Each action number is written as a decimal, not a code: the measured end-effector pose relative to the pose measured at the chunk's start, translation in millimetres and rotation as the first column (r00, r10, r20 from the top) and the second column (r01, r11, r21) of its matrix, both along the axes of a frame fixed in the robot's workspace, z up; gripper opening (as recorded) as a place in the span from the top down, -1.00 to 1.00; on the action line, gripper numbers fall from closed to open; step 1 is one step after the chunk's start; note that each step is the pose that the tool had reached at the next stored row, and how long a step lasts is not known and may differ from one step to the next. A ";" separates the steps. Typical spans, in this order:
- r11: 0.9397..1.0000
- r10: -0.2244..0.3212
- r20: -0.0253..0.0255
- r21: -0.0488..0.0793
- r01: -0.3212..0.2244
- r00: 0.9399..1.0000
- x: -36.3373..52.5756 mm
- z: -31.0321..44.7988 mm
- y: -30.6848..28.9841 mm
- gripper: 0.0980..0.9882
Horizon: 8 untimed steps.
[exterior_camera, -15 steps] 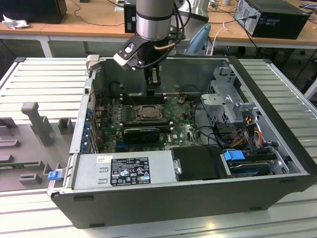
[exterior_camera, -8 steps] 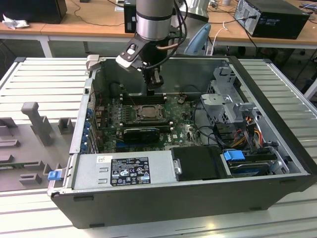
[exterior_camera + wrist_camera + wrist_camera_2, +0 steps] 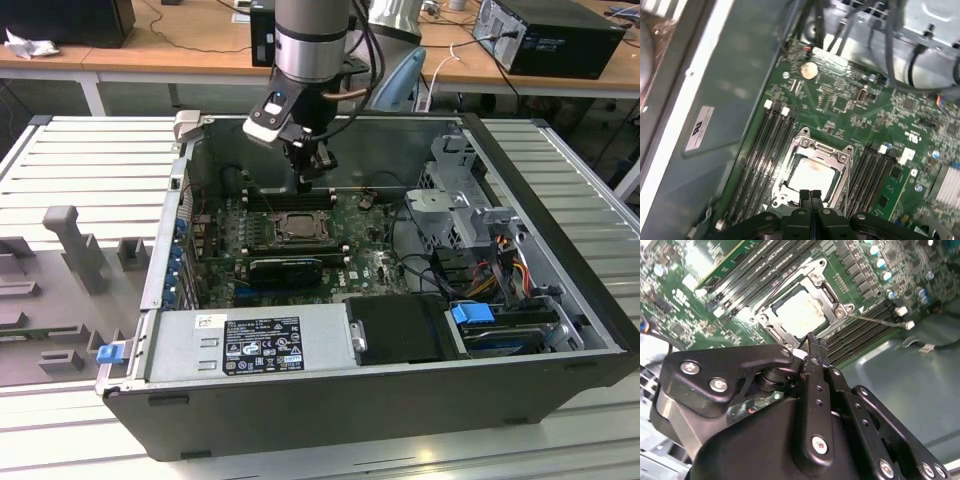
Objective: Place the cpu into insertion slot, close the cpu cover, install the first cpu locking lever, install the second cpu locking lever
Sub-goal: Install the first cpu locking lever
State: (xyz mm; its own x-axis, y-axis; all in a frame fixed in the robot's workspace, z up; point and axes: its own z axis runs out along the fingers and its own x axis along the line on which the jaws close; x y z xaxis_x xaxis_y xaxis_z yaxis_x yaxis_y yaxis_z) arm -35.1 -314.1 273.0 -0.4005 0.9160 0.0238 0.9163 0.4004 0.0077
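while the cpu [image 3: 812, 176] sits framed by the cpu cover [image 3: 826, 148], gripper [image 3: 810, 193] fingers pressed together, white label [image 3: 699, 127] unreadable

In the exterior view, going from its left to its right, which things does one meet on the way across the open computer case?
Grey fixture on the table → blue clips → insertion slot → metal drive cage.
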 end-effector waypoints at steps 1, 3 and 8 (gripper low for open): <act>1.000 0.013 0.000 0.000 -0.013 1.000 0.0 0.0 0.0 0.98; 0.998 0.068 0.000 0.000 -0.068 0.998 0.2 -0.2 0.0 0.98; 0.990 0.143 0.000 0.000 -0.143 0.990 0.2 -0.8 0.0 0.98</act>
